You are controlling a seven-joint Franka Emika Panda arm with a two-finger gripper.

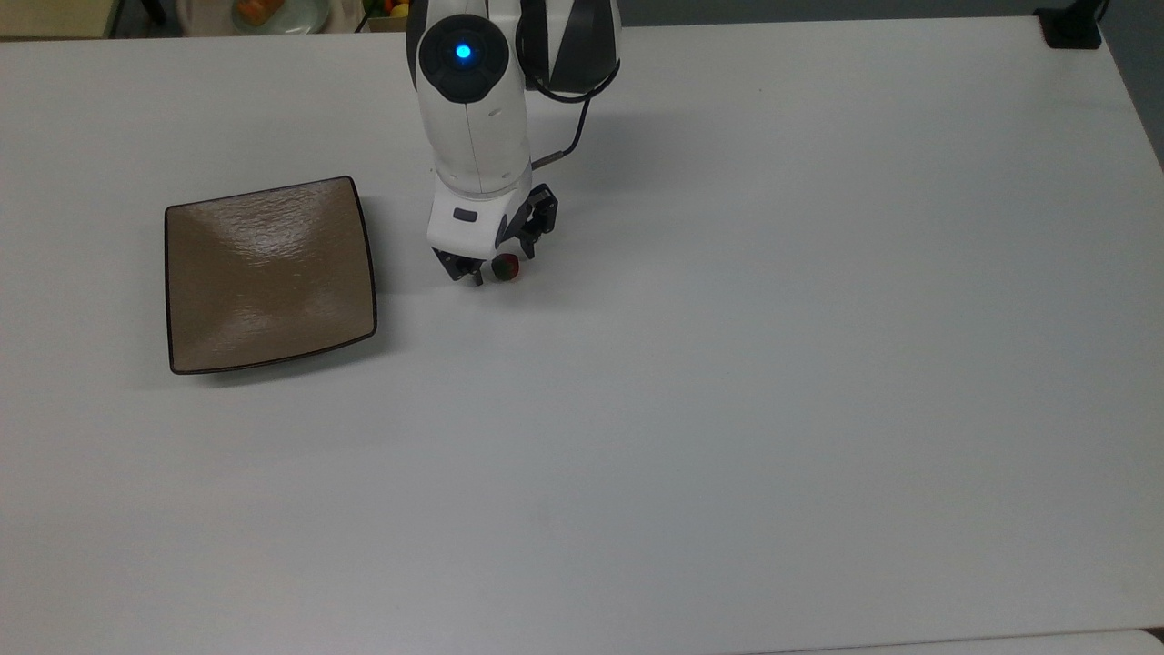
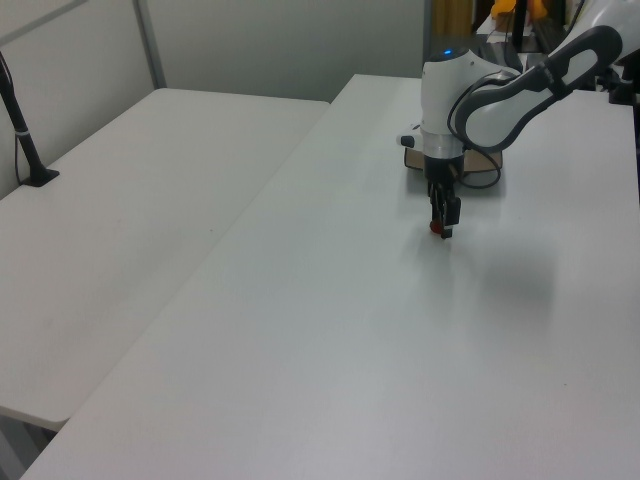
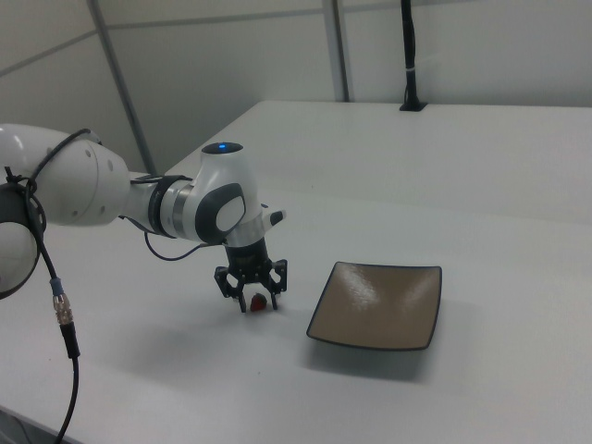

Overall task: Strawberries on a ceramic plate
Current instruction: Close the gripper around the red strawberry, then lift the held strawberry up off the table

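One tiny red strawberry (image 1: 506,266), dark green cap, on white table (image 1: 727,364), between spread claw (image 1: 496,264) fingers.

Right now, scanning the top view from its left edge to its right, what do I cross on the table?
ceramic plate → gripper, open, straddling the strawberry → bare table

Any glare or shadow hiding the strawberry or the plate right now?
Top view: pale glare streaks across the ceramic plate, though its dark rim stays readable; the strawberry is lit and sits between the fingers of the open gripper. Right view: a bright sheen on the plate's dished centre and a soft arm shadow on the table. Left view: the arm largely blocks the plate.
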